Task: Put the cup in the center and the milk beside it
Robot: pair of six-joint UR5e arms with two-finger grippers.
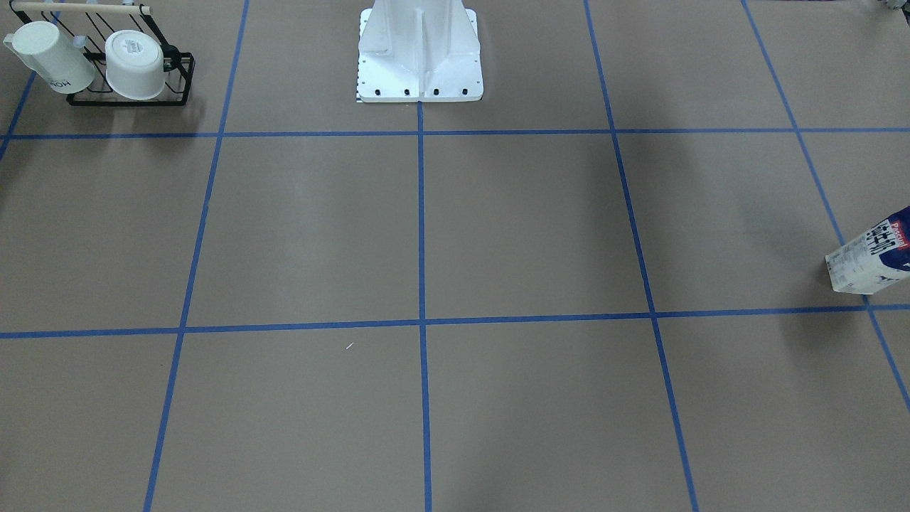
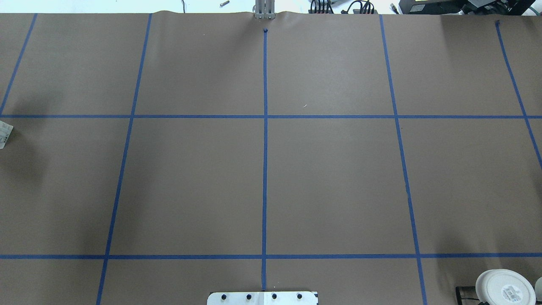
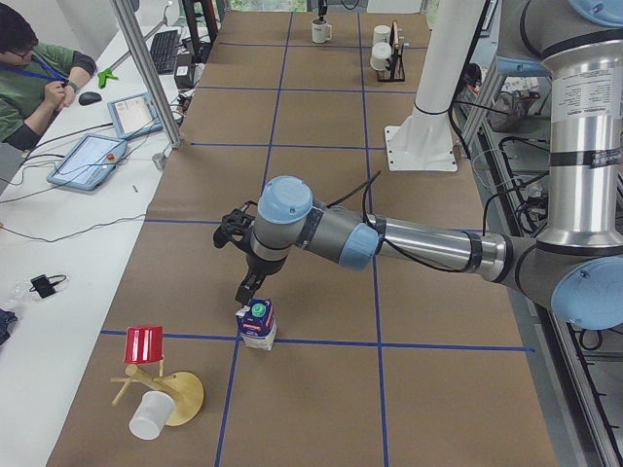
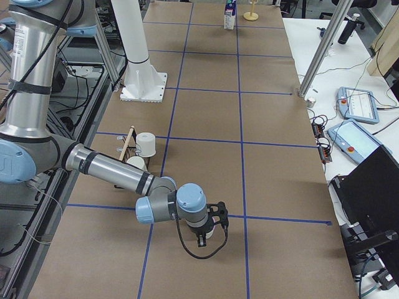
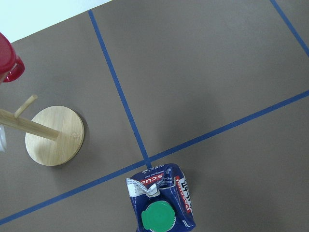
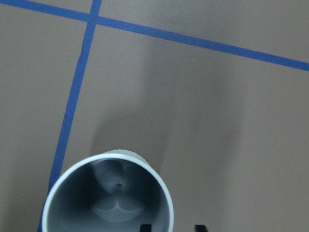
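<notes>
We see the milk upright at a tape crossing near the desk's left end, with the stand near it. The left fingers hang just above its cap; we cannot tell their spread. The cup sits at the right end beside a tape line. The right fingers are apart, straddling its rim.

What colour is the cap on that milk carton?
The milk has a green cap, clearest in the left wrist view.

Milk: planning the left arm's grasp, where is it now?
Exterior left view: the milk stands upright at a tape crossing on the robot's left, under the left gripper, beside the wooden stand.
</notes>
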